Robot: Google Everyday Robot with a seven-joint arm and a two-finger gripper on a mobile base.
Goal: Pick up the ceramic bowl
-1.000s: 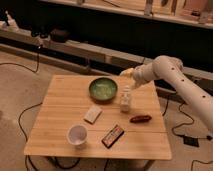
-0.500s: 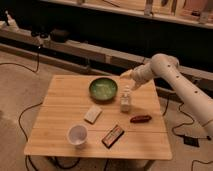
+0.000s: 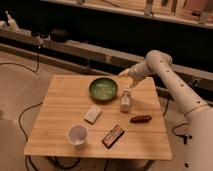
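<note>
Gripper (image 3: 124,73) — beside ceramic bowl (image 3: 103,89), far-right rim.

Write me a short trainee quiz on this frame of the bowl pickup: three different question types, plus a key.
1. True or false: the ceramic bowl is lifted off the table.
2. Which item stands closest to the bowl? A: small bottle; B: white cup; C: dark bar.
3. Where is the claw?
Key: 1, false: the bowl rests on the table. 2, A. 3, just past the bowl's rim on the arm's side, near the table's far edge.
</note>
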